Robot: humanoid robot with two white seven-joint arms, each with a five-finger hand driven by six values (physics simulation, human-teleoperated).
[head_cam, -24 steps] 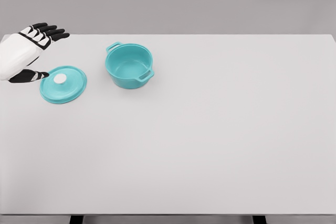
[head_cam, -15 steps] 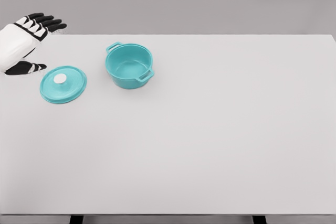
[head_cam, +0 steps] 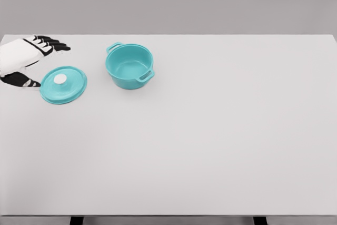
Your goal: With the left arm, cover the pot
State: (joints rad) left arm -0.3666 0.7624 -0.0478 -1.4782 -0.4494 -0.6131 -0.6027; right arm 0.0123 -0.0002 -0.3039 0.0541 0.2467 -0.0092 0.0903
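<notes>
Fingers (head_cam: 51, 42) of the left robot hand (head_cam: 23, 59) were spread and held nothing, the hand hovering at the left edge of the desk (head_cam: 210, 140). Just beside its thumb lay the teal lid (head_cam: 63, 85), flat, white knob up. The matching pot (head_cam: 129, 66) stood uncovered near the lid, to its right, apart from it.

The left hand (head_cam: 23, 59) enters from the picture's left edge, its white back facing upward and its arm cut off by the frame. Its black-tipped fingers (head_cam: 54, 44) reach rightward, spread slightly and nearly straight, while the thumb (head_cam: 23, 80) hangs lower, set apart from them and pointing right. The hand holds nothing. The right arm is out of view
</notes>
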